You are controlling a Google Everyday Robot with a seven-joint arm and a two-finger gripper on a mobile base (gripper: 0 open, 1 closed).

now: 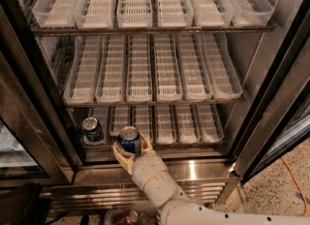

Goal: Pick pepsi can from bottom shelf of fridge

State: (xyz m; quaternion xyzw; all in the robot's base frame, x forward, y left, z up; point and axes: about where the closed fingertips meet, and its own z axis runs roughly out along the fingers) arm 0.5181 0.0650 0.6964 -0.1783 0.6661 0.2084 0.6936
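I am seeing the cream two-finger gripper (131, 153) clenched around the small dark-blue, silver-topped pepsi can (129, 140), one finger on each side. The can is held upright in the air just in front of the white-trayed bottom shelf (164, 124), toward 7 o'clock in the tall black-framed fridge (208, 170). The pale arm (155, 185) is reaching in from 5 o'clock. A second dark can (91, 129) is standing near, at 10 o'clock from the pepsi can.

The pincer (131, 147) before the bottom shelf (193, 144) hides the pepsi can's (129, 136) base (label unreadable).

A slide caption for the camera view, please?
Gripper grips the pepsi can in front of the fridge bottom shelf.
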